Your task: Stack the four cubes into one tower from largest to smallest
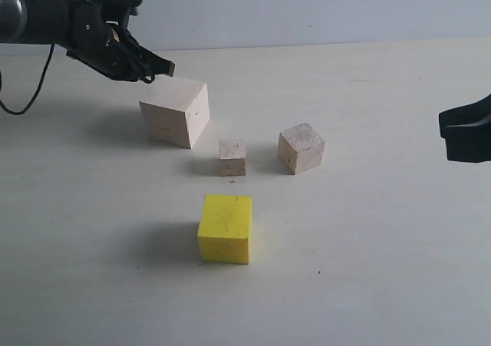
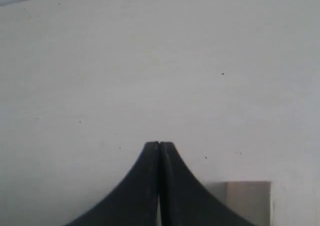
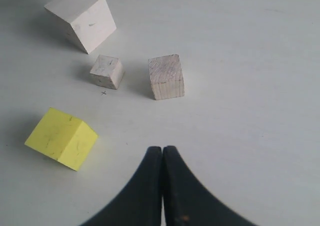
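White table (image 1: 383,285) carries all four cubes, each resting singly on its surface; left gripper (image 1: 165,67) hovers just above the large wood cube's far upper edge, jaws pressed together, holding nothing; right gripper (image 3: 162,148) sits at the right margin, well apart from the cubes, jaws likewise pressed together; large wood cube (image 1: 175,112) far left; yellow cube (image 1: 225,228) nearest the camera; medium wood cube (image 1: 301,148) right; tiny wood cube (image 1: 232,157) between the large and medium cubes.

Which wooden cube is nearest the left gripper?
The large wood cube, right by the left gripper; the tiny cube and medium cube lie farther off.
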`<state>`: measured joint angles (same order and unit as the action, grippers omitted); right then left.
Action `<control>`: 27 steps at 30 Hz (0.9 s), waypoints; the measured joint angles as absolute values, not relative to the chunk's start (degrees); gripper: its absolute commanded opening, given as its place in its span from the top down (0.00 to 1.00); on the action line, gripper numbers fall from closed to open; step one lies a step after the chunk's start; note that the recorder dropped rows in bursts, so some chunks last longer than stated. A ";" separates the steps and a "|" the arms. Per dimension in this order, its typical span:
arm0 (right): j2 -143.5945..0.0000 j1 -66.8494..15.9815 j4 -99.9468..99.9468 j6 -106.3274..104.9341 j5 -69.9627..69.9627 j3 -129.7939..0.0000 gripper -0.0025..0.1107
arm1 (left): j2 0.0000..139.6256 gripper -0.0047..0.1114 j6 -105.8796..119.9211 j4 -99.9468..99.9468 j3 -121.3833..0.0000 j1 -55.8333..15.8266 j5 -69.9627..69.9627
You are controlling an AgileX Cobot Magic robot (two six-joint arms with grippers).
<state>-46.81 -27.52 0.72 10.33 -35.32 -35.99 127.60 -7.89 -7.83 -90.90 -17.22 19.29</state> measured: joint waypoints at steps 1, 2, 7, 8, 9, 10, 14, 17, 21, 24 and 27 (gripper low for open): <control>-46.81 -27.52 0.72 10.22 -35.32 -35.99 0.98 | 128.17 0.96 -7.78 -6.68 -91.13 -17.22 20.09; -46.81 -27.52 0.72 10.22 -35.32 -35.99 0.98 | 128.28 0.96 -7.68 -6.35 -91.18 -17.33 20.82; -46.81 -27.52 0.72 10.22 -35.32 -35.99 0.98 | 128.28 0.96 -6.38 -5.58 -91.18 -20.55 25.19; -46.81 -27.52 0.72 10.22 -35.32 -35.99 0.98 | 128.28 0.96 -6.24 -5.36 -91.18 -21.62 25.33; -46.81 -27.52 0.60 10.22 -35.32 -35.99 0.98 | 128.28 0.96 -6.24 -5.36 -91.18 -22.68 25.58; -46.81 -27.52 0.59 10.22 -35.32 -35.99 0.98 | 128.28 0.96 -6.24 -5.11 -91.18 -23.75 25.73; -46.81 -27.52 0.49 10.22 -35.94 -35.99 0.98 | 128.28 0.96 -6.24 -4.72 -91.27 -26.63 26.81; -46.81 -27.52 0.49 10.22 -36.46 -35.99 0.98 | 128.28 0.96 -6.89 -4.25 -91.27 -27.34 27.05; -46.81 -27.52 0.49 10.22 -36.58 -35.99 0.98 | 128.28 0.96 -7.29 -2.70 -91.27 -27.34 28.38; -46.81 -27.52 0.49 10.22 -36.67 -35.99 0.98 | 127.90 0.96 -7.29 -2.07 -91.27 -27.34 29.70; -46.81 -27.52 0.49 10.22 -36.71 -35.99 0.98 | 126.72 0.96 -6.62 -1.75 -91.27 -27.34 30.35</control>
